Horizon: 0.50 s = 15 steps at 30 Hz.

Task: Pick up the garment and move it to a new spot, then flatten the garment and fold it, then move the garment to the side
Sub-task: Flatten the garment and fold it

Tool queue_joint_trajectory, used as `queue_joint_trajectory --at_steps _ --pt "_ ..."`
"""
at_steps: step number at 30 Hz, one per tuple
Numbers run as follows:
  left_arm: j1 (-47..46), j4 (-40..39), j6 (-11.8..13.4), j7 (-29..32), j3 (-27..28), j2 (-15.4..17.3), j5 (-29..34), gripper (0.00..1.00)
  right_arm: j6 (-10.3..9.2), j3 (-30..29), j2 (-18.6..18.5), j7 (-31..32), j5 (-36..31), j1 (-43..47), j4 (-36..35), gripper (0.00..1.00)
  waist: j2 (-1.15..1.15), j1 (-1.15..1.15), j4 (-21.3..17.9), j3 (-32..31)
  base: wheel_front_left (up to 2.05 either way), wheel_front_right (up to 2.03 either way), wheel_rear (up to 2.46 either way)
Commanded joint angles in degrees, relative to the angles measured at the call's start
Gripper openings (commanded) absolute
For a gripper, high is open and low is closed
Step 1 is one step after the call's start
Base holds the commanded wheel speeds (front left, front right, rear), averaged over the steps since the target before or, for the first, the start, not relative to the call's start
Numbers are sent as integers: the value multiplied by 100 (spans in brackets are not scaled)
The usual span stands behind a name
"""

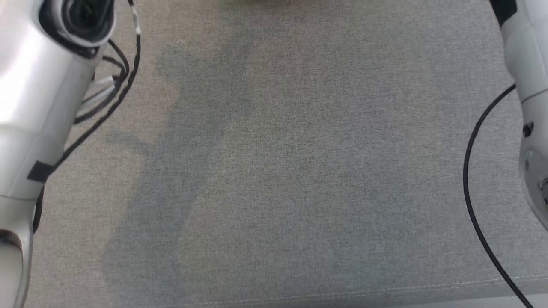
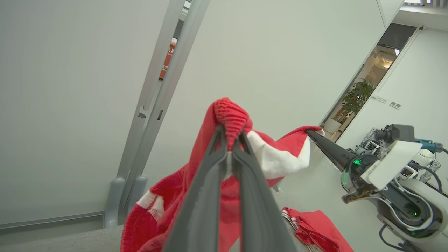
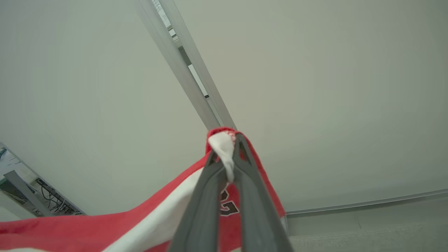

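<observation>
Garment (image 2: 224, 119), red and white: where do we have it?
— Held up above the grey worktop (image 1: 274, 179), strung between our two arms. Our left jaws are clamped on a ribbed red edge, and our right jaws are pinched tight on a white-trimmed corner.
— What's around us?
— Another red cloth (image 2: 315, 229) lies folded on the worktop. A pale wall (image 2: 70, 105) with a metal rail (image 2: 157, 91) is behind, and a potted plant (image 2: 357, 96) stands in a doorway.
— Anything hard to read?
— Black lettering (image 3: 229, 206) sits half behind our right jaws. The garment's lower part is cut off.
</observation>
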Motion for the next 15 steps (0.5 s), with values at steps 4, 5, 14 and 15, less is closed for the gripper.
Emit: queue_joint_trajectory --at_steps 4,5,14,15 --pt "767 -176 -32 -290 -360 204 85 0 -3 443 -244 189 560 1076 -623 0 0 0 -83 -178 0 0 0" --pt "916 -211 -32 -355 -429 235 95 0 -3 530 -300 237 667 1289 -748 0 0 0 -94 -204 0 0 0" --pt "2435 -344 -31 -799 -905 381 186 0 -3 1067 -791 375 1682 3323 -1816 0 0 0 -216 -387 0 0 0" --pt "2558 -351 -31 -821 -942 389 258 0 -3 1104 -828 387 1757 3499 -1901 0 0 0 -225 -410 0 0 0"
